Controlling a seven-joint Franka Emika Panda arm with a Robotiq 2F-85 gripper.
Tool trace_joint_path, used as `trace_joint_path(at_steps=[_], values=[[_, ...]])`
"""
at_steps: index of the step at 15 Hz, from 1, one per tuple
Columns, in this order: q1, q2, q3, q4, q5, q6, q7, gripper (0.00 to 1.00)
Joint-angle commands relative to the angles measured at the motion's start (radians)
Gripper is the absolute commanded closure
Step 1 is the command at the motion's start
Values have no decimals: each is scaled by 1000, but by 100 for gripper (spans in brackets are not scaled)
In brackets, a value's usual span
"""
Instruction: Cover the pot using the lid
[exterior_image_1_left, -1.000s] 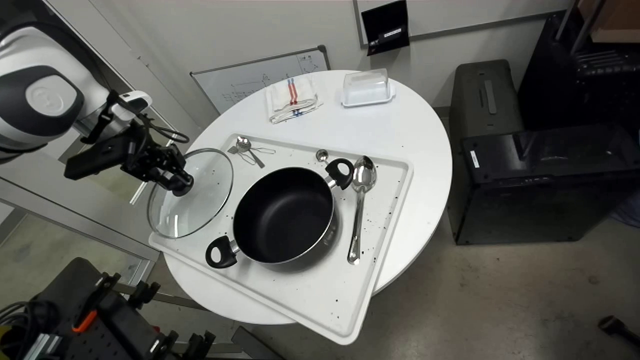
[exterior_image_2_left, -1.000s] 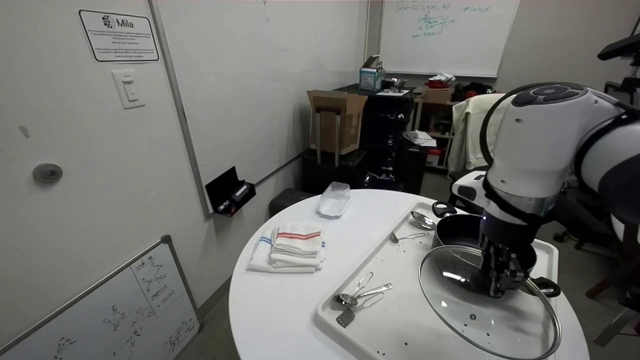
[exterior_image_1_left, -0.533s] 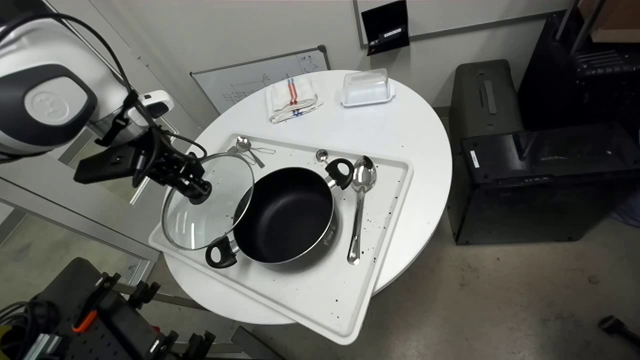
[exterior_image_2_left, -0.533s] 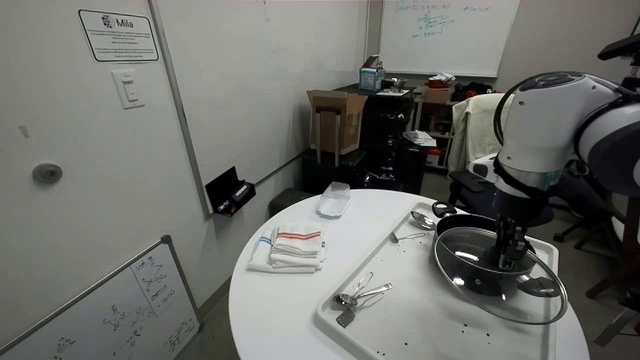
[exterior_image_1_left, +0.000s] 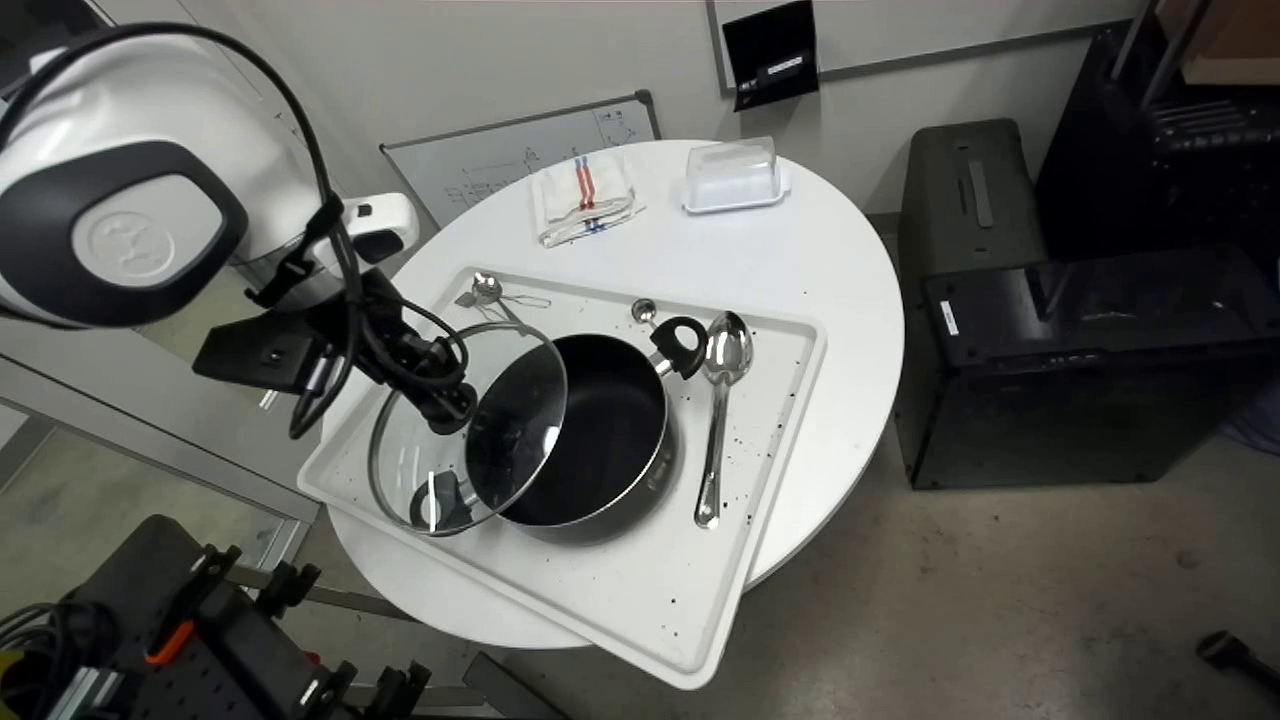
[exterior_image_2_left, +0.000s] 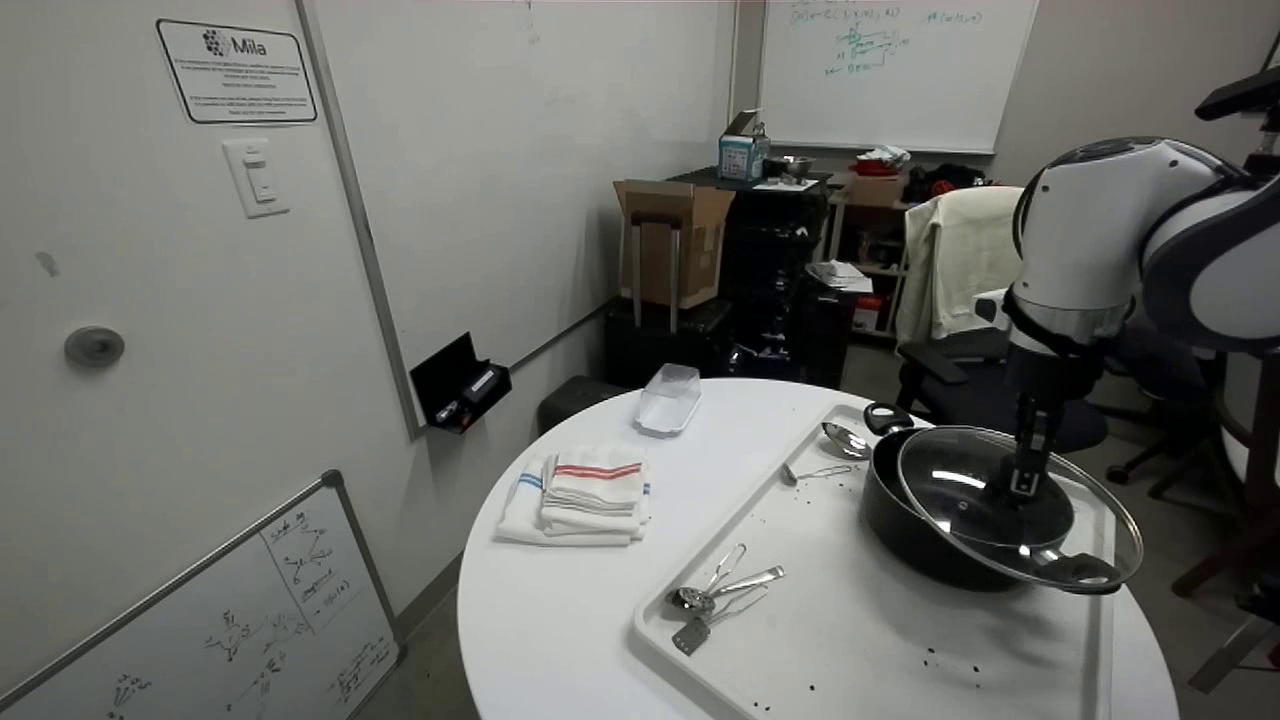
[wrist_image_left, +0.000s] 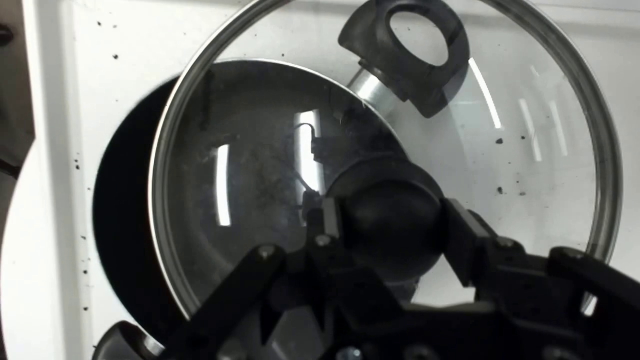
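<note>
The black pot (exterior_image_1_left: 610, 430) stands on the white tray (exterior_image_1_left: 640, 620), and its side also shows in an exterior view (exterior_image_2_left: 925, 550). My gripper (exterior_image_1_left: 452, 408) is shut on the dark knob (wrist_image_left: 390, 220) of the glass lid (exterior_image_1_left: 405, 450). The lid (exterior_image_2_left: 965, 495) hangs tilted over one side of the pot, including one pot handle, off centre. In the wrist view (wrist_image_left: 392, 227) the fingers press the knob from both sides. A dark crescent of the pot (wrist_image_left: 122, 210) is uncovered there. Whether the lid's rim touches the pot I cannot tell.
A large metal spoon (exterior_image_1_left: 720, 410) lies beside the pot. A small spoon (exterior_image_1_left: 645, 311) lies near a pot handle. Several small utensils (exterior_image_2_left: 700, 600) lie at the tray's edge. Folded towels (exterior_image_1_left: 585, 195) and a clear-topped white dish (exterior_image_1_left: 735, 180) are on the round table (exterior_image_1_left: 840, 270).
My gripper has carried the lid toward the pot, from mostly beside it to overlapping about half of it. The pot, tray and utensils have not moved.
</note>
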Motion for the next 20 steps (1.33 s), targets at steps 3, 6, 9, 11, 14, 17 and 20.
trace_joint_path(at_steps=[3,6,9,11,14,17,20], values=[[-51,-7,-29,32,74,-43,-21,75],[-67,17,-39,70,105,-65,-8,75],[-69,52,-50,118,120,-80,14,75],[-63,86,-59,155,121,-82,34,75],[-59,142,-59,206,131,-76,59,75],[-64,186,-47,244,158,-75,66,75],[-77,216,-32,277,198,-81,59,75]])
